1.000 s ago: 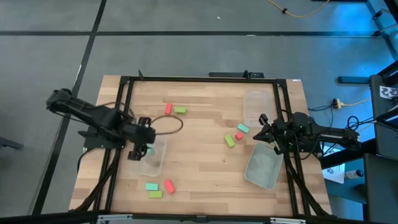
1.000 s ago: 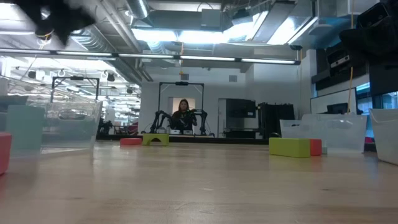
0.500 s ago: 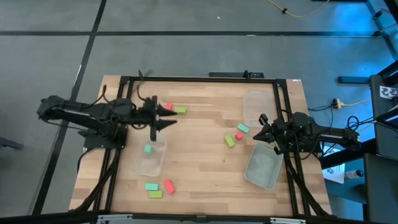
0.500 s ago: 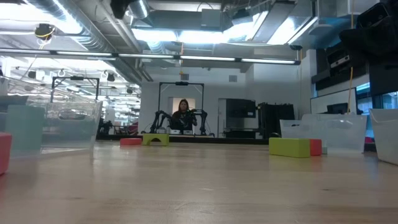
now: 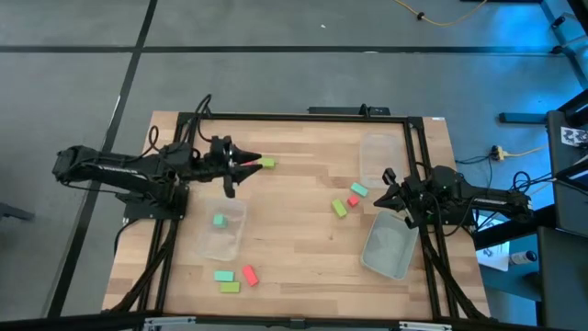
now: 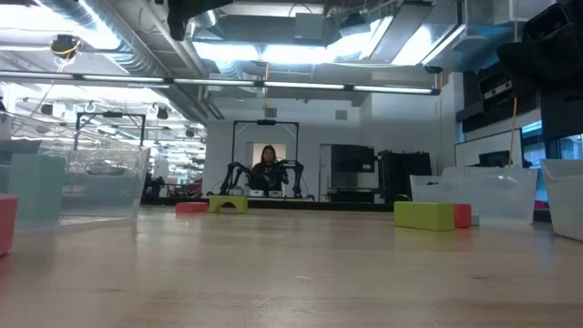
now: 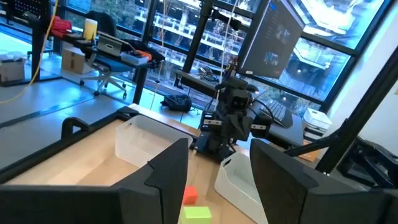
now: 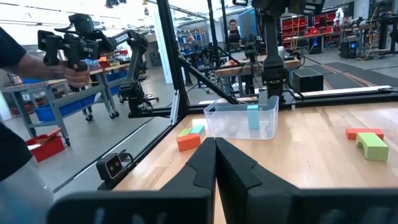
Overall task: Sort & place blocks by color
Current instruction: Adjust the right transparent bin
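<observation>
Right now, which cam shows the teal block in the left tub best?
High view: the teal block lies unobstructed inside the left tub. Right wrist view shows it through the tub's wall. Low view shows it through the wall too; left wrist view misses it.

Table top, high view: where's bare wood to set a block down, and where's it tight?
Free: the middle strip between the left tub and the lime block; also the near edge right of the red block. Crowded: around the left gripper at the far-left pair, and by the right gripper between its two tubs.
</observation>
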Controlling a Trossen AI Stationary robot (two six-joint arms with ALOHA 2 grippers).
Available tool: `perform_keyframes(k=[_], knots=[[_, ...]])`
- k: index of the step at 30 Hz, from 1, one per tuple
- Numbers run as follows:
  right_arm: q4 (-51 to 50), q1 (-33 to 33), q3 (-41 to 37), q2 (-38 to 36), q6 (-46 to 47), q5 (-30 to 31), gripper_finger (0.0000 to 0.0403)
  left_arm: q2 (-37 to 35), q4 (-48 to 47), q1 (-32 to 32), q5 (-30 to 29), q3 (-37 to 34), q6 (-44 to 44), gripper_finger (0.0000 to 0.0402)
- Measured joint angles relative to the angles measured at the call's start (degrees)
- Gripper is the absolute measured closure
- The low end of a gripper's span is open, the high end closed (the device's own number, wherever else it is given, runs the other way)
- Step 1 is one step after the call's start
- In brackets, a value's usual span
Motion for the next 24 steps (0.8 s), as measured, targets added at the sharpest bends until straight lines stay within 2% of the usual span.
perform_keyframes(k=[3,7,11,14,20,22,24], knots=[[0.18,0.0,0.0,0.0,-3.01,0.05,0.0389,0.0,0.0,0.0,0.46,0.0,-0.02,0.0237],[0.36,-0.02,-0.02,0.0,-4.43,0.15,0.0389,0.0,0.0,0.0,4.0,0.0,-0.12,0.0237],[4.77,0.0,-0.02,0.0,-4.12,3.82,0.0389,0.0,0.0,0.0,7.19,0.0,-0.11,0.0237],[14.56,-0.02,-0.02,0.02,-1.28,4.44,0.0389,-0.12,-0.01,0.0,8.19,0.0,-0.09,0.0237],[41.07,-0.02,-0.02,0.0,3.74,5.8,0.0389,-1.82,-0.14,0.0,9.82,0.0,-0.11,0.0237],[48.6,0.02,0.02,-0.07,7.27,9.31,0.0389,-2.5,-0.16,0.02,9.85,0.0,-0.91,0.0237],[51.83,0.0,0.01,-0.01,7.63,14.33,0.0389,-3.41,-0.17,0.35,9.78,0.0,-1.0,0.0237]])
